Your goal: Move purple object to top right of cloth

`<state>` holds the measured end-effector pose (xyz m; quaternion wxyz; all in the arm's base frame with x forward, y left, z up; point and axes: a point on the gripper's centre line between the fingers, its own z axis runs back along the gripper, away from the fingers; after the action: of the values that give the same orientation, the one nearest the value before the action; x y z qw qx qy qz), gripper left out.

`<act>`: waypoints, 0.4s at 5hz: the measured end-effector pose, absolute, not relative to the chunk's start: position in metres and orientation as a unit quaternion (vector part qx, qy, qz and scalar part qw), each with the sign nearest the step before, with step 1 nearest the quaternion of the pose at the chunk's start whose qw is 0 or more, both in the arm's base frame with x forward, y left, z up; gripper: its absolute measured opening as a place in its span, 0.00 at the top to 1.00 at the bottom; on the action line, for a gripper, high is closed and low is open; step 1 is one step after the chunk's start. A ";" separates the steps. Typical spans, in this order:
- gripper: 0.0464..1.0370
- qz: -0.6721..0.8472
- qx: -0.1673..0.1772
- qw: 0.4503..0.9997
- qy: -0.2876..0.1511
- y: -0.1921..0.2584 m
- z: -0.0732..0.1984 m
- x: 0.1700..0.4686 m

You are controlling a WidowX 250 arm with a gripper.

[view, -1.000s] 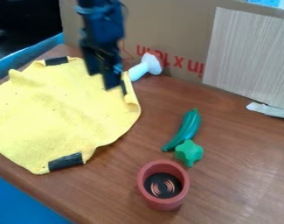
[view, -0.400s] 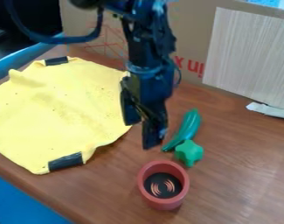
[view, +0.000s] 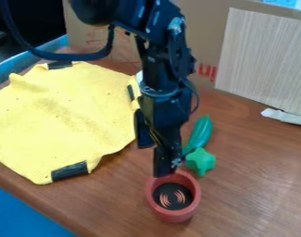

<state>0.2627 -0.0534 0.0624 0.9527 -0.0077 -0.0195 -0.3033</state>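
And here the hand point(view: 155, 159) is held above the table, its two fingers parted, nothing gripped between them. Just below, the reddish, round, open-topped cup point(view: 171, 216) is stood upright on the brown wooden table point(view: 258, 171), off the yellow cloth point(view: 59, 115); it is taken as the object meant, though red is seen rather than purple. Whether its rim is touched by the nearer fingertip cannot be told. Lightness and fairly stiff walls are to be expected, perhaps a little slip on the smooth side. A pinch across one wall, one finger inside, looks best advised. Close by, the lobed green toy point(view: 201, 162) must not be nudged. The cloth is rumpled, with black patches at its edges; behind the table, a cardboard sheet point(view: 208, 28) is stood up.
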 end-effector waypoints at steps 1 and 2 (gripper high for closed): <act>0.04 -0.304 -0.008 0.952 -0.019 -0.055 0.056 0.258; 0.04 -0.303 -0.008 0.953 -0.021 -0.058 0.049 0.255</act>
<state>0.2550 -0.0585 0.0495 0.9527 -0.0081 -0.0209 -0.3030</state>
